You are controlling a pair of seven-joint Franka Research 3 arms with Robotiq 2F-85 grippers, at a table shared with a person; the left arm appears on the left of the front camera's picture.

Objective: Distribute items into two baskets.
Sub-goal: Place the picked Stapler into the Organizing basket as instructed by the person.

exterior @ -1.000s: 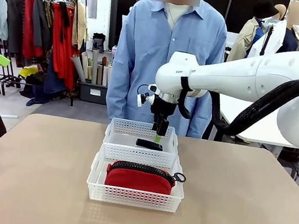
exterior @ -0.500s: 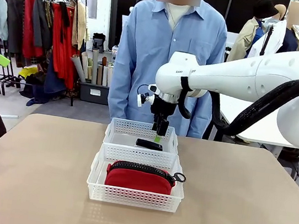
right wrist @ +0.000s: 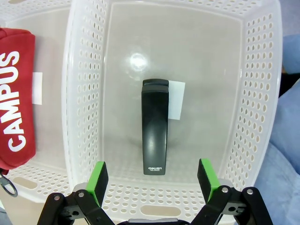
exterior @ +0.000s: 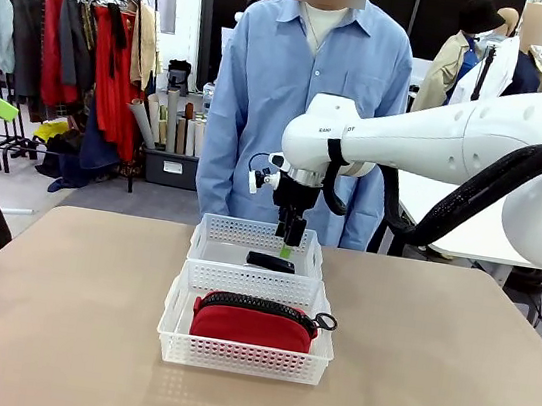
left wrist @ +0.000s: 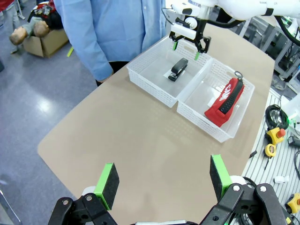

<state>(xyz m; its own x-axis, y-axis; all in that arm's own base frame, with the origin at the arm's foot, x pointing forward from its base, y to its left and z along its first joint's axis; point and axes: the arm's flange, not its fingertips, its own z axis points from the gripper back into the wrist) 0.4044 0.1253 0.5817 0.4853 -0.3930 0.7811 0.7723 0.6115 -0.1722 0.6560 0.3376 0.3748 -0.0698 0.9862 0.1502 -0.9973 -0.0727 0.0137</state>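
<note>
Your right arm reaches in from the right side and across the middle, its wrist bent so the right gripper (exterior: 288, 249) points straight down at the far end of the table. Its two green-padded fingers (right wrist: 98, 182) stand wide apart with nothing between them. Your left gripper (left wrist: 164, 182) hangs high above the table's left side, tilted down toward it, with its fingers spread wide and nothing held.

We are viewing a tan tabletop (exterior: 63, 315) that is carrying two white perforated baskets, which are sitting directly on it, touching end to end: the nearer basket (exterior: 242, 358) toward us, the farther basket (exterior: 259, 233) toward the person's side.
</note>
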